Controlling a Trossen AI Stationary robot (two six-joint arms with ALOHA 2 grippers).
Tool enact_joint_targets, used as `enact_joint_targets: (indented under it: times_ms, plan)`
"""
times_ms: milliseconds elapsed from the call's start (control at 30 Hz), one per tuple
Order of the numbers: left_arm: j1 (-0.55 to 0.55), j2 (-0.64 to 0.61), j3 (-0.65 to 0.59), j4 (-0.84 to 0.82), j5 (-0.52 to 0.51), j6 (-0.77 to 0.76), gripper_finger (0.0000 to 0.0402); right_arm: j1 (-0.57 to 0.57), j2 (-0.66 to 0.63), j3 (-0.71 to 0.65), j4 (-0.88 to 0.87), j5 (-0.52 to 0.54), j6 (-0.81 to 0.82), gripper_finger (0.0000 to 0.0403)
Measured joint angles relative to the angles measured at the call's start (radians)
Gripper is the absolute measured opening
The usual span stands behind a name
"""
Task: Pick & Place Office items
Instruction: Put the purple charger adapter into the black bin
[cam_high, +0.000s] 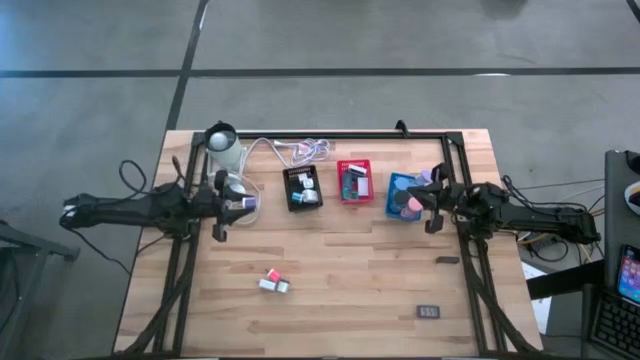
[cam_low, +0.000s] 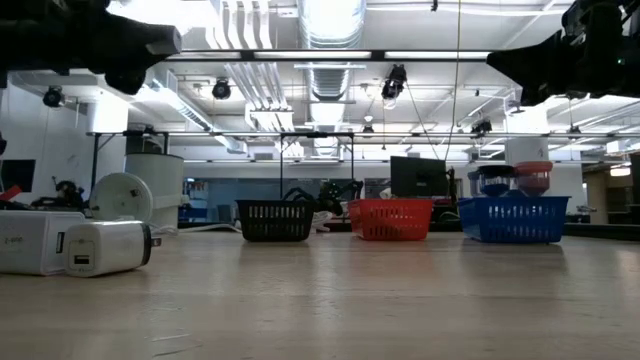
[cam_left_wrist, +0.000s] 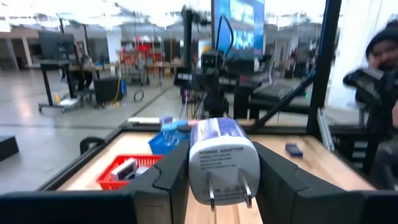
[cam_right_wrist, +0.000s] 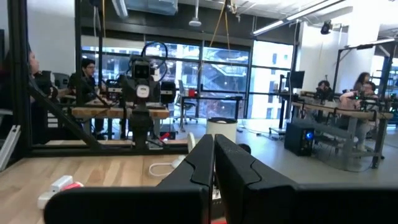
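from above, the left claw is raised at the far left of the wooden surface, clamped on a white power adapter just left of the black mesh tray. the black tray, the red mesh tray and the blue mesh tray stand in a row along the far side, each with small items inside. the right claw is at the right edge of the blue tray, fingers together with nothing between them. a white coiled cable lies behind the black tray. near the middle of the surface a pink block and a white block lie side by side, and a small dark rectangle lies toward the near right.

at surface level, two white chargers lie at the left close to the camera; the three trays stand far off, and blue and pink rolls stick up above the blue tray's rim.

the left wrist camera shows the adapter pinched between the two dark fingers, prongs toward the camera.

the right wrist camera shows its own fingers pressed together, with people in the room beyond.
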Motion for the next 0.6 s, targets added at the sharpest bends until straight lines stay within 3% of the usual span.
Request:
enact_joint_targets:
  times_ms: [233,600]
  plan:
    - [0.0,-0.038,-0.11,0.101,-0.008,-0.011,0.0139,0.0,0.0,0.0,0.002,0.001,-0.008,0.0008]
    - [0.0,-0.058,-0.169,0.131,-0.024,0.038,0.0139,0.0,0.0,0.0,0.005,0.001,-0.006,0.0008]
